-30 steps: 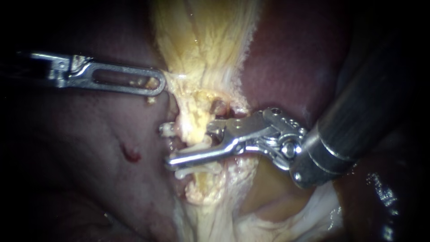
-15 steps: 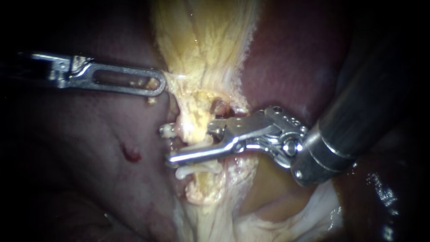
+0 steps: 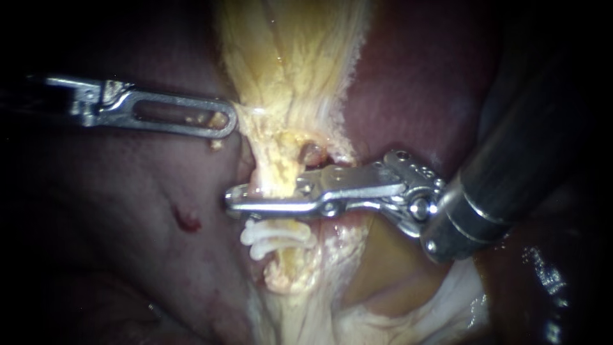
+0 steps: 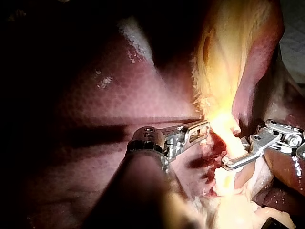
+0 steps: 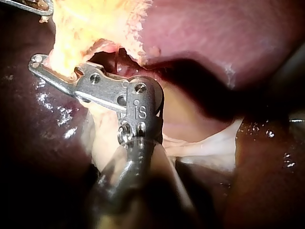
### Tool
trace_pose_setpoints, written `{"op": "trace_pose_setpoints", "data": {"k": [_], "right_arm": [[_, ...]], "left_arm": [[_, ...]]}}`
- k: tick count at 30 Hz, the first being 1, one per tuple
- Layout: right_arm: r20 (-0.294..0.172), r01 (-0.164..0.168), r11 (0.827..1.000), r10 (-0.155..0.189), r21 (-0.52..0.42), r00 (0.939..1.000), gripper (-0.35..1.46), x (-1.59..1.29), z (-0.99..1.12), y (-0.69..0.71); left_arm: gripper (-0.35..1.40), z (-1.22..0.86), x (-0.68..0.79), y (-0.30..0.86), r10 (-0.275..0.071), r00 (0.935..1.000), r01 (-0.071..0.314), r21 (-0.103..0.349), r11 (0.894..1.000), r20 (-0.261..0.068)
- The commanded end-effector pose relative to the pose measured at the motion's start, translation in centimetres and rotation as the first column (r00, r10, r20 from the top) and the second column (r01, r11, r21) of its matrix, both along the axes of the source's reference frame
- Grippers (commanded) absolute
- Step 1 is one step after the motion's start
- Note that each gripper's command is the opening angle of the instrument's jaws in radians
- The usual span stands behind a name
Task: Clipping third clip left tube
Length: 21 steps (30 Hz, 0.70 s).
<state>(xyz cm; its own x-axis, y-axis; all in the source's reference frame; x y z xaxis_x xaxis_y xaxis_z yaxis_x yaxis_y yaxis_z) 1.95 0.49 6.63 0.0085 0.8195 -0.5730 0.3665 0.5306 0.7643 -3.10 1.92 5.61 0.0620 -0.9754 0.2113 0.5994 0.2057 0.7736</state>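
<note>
A pale yellow left tube (image 3: 276, 171) runs down from the gallbladder (image 3: 294, 57). My right instrument (image 3: 239, 199) comes in from the right, and its long jaws lie together across this tube, shut on it from both sides. Just below the jaws, two white clips (image 3: 276, 239) sit on the same tube. My left instrument (image 3: 228, 121) has its slotted jaws shut on the yellow tissue edge higher up, holding it to the left. From the right wrist view, my right instrument's jaw tips (image 5: 37, 62) reach past the tube (image 5: 66, 52).
Dark red liver (image 3: 128, 255) surrounds the tube on the left and upper right. A small red spot (image 3: 186, 220) marks the liver left of the clips. White membrane (image 3: 447, 300) lies under the right shaft. A second short stub (image 3: 313, 153) shows just right of the tube.
My right instrument's jaws, open around the tube a second ago, have closed together on it above the two clips. The left instrument has held still.
</note>
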Motion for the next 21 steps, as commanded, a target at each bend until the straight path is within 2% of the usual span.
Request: {"op": "trace_pose_setpoints", "data": {"k": [1,2,4,6,21], "right_arm": [[-0.001,0.001,1.000,-0.001,0.001,1.0000,-0.35,0.00,0.01,0.00],[0.005,-0.006,1.000,0.006,0.003,1.0000,-0.35,0.00,0.02,0.00],[-0.024,0.034,0.999,-0.034,-0.011,0.9991,-0.35,0.00,0.02,0.00],[-0.039,0.054,0.998,-0.054,-0.017,0.9978,-0.35,0.00,0.02,0.00],[-0.036,0.051,0.999,-0.051,-0.018,0.9980,-0.35,-0.01,0.05,0.02]], "left_arm": [[-0.35,0.00,0.00,0.00,0.000,1.0000,0.000,0.000,1.000,0.000],[-0.35,0.00,0.00,0.00,0.000,1.0000,0.000,0.000,1.000,0.000],[-0.35,0.00,0.00,0.00,0.000,1.0000,0.000,0.000,1.000,0.000],[-0.35,0.00,0.00,0.00,0.000,1.0000,0.000,0.000,1.000,0.000],[-0.35,0.00,0.00,0.01,0.000,1.0000,0.000,0.000,1.000,0.001]]}}
